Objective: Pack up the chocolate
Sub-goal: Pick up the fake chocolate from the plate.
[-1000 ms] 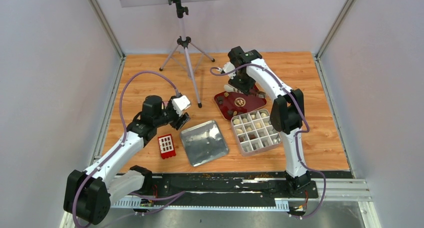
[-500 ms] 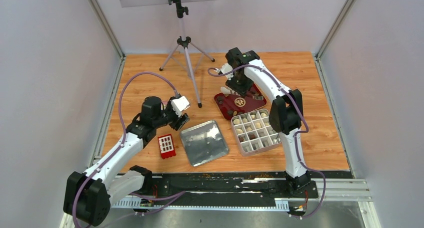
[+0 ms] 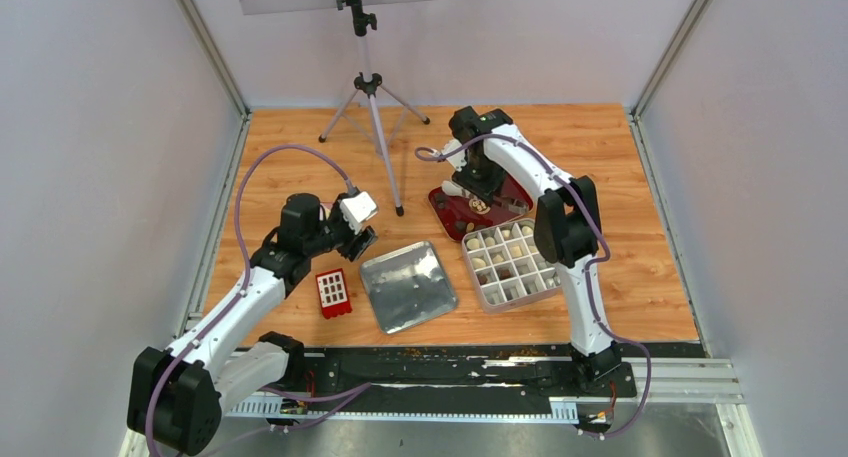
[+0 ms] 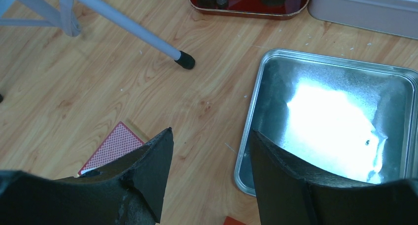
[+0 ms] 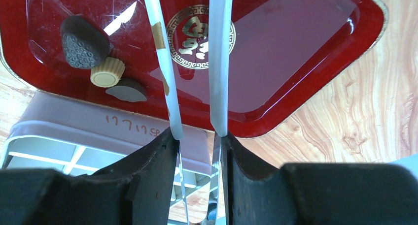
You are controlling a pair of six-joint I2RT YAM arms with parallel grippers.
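Several chocolate pieces lie at one end of the red tray, among them a dark ridged one, a cream round one and a dark flat one. Several cream pieces sit in the divided pale box beside it. My right gripper hangs over the tray, shut on metal tongs; their blades reach across the tray and their tips run out of view. My left gripper hovers open and empty above bare wood, left of the silver tin.
A tripod stands at the back, one foot near my left gripper. A small red block with white squares lies left of the silver tin. A red-backed card lies under the left finger. Walls close in both sides.
The right gripper with the tongs has shifted a little nearer and lower, over the red tray. The left arm has not moved.
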